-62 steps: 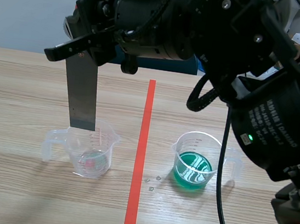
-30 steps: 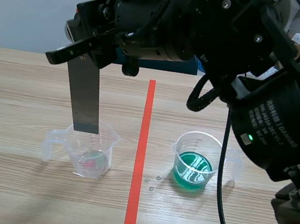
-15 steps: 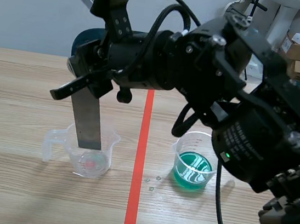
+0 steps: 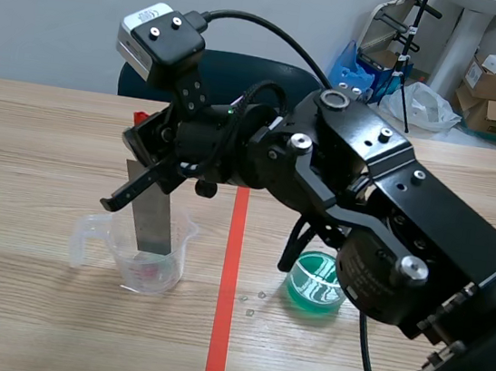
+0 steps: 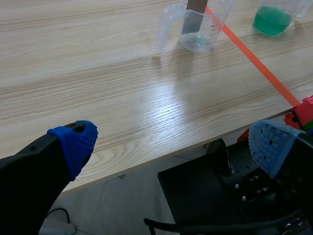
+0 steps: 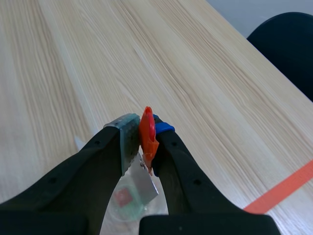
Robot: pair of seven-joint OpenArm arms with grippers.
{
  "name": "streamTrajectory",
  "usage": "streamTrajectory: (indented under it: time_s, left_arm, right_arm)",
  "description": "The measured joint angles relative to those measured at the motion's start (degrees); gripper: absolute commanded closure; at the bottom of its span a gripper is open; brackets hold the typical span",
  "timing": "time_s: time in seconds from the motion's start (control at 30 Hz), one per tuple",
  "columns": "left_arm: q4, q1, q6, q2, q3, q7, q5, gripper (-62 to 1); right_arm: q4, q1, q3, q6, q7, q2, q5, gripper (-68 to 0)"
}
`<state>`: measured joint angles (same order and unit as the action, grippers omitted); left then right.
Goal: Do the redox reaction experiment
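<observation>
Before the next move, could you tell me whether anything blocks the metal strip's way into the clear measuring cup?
Nothing visible does: the metal strip, held in the right gripper, hangs with its lower end inside the clear cup.

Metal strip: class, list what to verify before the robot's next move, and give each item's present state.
1. Right hand shut on the metal strip: ok.
2. Strip's lower end inside the clear cup: ok.
3. Clear cup upright: ok.
4. Strip touching the cup's bottom: cannot tell.
5. Cup of green liquid upright, apart from the strip: ok.
6. Left hand open, away from both cups: ok.
</observation>
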<state>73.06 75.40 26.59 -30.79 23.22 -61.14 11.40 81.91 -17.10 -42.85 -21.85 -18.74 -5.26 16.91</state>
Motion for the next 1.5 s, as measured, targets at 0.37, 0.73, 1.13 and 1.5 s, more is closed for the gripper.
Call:
streamTrajectory:
  time_s: [0.37,0.73,1.13,1.5]
  left_arm:
    - [0.0,0.0,0.0,0.0,0.0,0.0,0.0,-62.3]
    - [0.0,0.0,0.0,0.0,0.0,0.0,0.0,-62.3]
    - [0.0,0.0,0.0,0.0,0.0,0.0,0.0,-62.3]
    - [0.0,0.0,0.0,0.0,0.0,0.0,0.0,-62.3]
  right_arm:
    - [-0.8,0.0,0.0,-0.2,2.1,0.0,-4.1,-2.0]
    - [-0.8,0.0,0.0,-0.4,2.2,0.0,-4.1,-2.0]
    - [-0.8,0.0,0.0,-0.4,2.1,0.0,-4.1,-34.9]
    - [-0.8,0.0,0.0,-13.6,2.2,0.0,-7.7,-67.9]
